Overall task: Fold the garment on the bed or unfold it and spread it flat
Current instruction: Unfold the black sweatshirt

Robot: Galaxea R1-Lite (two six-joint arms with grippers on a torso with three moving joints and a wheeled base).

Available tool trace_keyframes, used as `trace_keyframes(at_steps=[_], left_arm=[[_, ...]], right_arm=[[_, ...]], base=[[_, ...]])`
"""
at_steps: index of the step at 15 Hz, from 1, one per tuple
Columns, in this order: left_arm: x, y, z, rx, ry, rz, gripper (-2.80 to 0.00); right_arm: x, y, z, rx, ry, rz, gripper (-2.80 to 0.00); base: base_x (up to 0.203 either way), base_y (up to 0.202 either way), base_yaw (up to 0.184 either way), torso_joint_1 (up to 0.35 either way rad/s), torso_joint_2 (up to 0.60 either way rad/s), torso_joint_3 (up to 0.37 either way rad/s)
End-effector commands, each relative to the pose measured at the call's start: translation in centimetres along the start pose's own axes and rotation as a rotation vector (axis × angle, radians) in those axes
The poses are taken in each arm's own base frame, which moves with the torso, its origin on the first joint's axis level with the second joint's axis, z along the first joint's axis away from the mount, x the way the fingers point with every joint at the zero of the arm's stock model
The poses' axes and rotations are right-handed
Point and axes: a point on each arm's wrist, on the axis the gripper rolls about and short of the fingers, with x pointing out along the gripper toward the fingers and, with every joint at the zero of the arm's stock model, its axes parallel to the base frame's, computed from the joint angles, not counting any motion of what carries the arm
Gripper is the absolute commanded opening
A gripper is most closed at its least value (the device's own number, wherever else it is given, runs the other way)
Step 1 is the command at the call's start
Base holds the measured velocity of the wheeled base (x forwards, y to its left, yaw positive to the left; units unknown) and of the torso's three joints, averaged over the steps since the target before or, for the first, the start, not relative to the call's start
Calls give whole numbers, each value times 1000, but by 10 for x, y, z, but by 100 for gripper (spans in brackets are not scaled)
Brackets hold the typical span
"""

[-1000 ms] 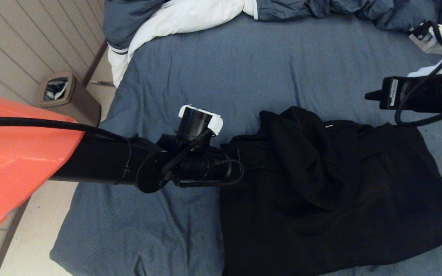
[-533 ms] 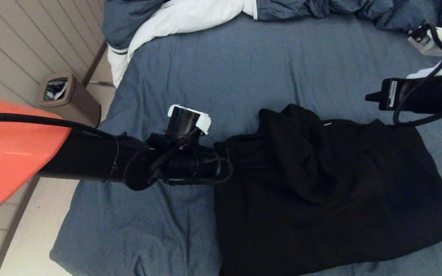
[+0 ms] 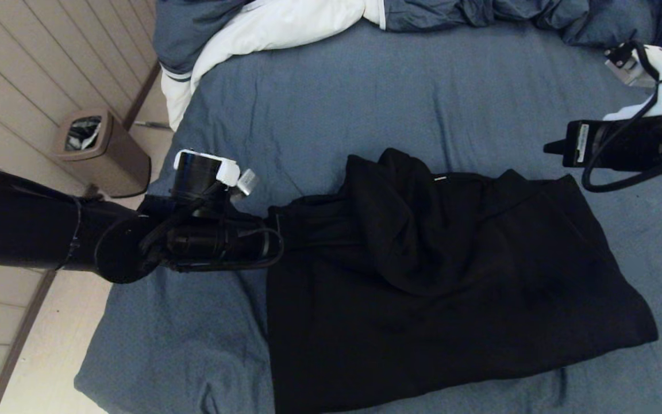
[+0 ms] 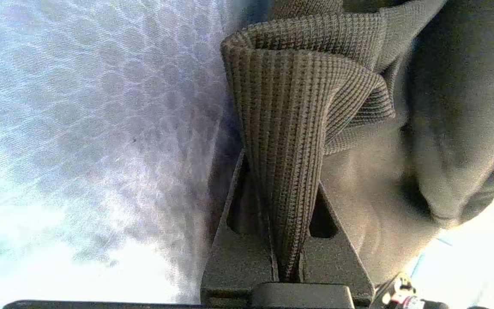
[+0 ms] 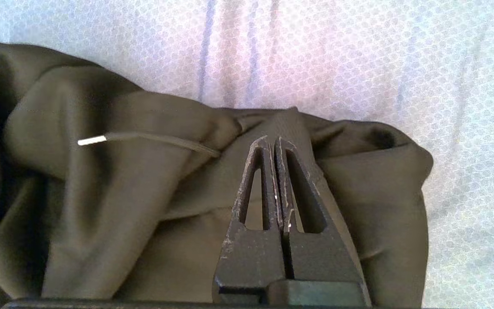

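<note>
The garment (image 3: 423,276), a black hooded sweatshirt, lies bunched across the bed (image 3: 365,103), with a raised fold near its far left. My left gripper (image 3: 270,230) is at the sweatshirt's left edge and is shut on it. In the left wrist view the left gripper (image 4: 283,171) pinches a doubled strip of ribbed hem (image 4: 285,98). My right gripper (image 3: 548,148) hangs shut and empty above the sweatshirt's far right corner. In its wrist view the right gripper (image 5: 272,140) hovers over black cloth near a white-tipped drawstring (image 5: 144,138).
A puffy blue-grey duvet with white lining (image 3: 262,29) is heaped along the far edge of the bed. A brown waste bin (image 3: 98,146) stands on the floor to the left, by the wall. The bed's left edge runs just under my left arm.
My left gripper has shut on the hem and drawn back to the left. The whole sweatshirt has slid left across the sheet with it. The right arm has stayed where it was.
</note>
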Motion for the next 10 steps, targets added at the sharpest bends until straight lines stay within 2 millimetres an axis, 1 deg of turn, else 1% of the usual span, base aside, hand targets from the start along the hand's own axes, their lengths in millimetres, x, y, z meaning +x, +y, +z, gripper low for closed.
trace_keyframes(at_steps=[1, 3, 5, 7, 10], left_arm=[[-13, -4, 3, 9, -22, -10, -280], [-18, -1, 6, 37, -30, 2, -280], [-15, 1, 5, 42, -18, 10, -280], [-9, -3, 0, 51, -1, -2, -280], [-7, -2, -3, 55, 7, -2, -280]], right_arm=[[1, 0, -1, 0, 3, 1, -280], [1, 0, -1, -1, 4, 2, -280], [1, 0, -1, -3, 8, 3, -280], [0, 0, -2, -13, 10, 3, -280], [2, 0, -4, -20, 16, 3, -280]], base=[[0, 0, 0, 0, 0, 0], [0, 0, 0, 0, 0, 0], [0, 0, 0, 0, 0, 0], [0, 0, 0, 0, 0, 0], [0, 0, 0, 0, 0, 0]])
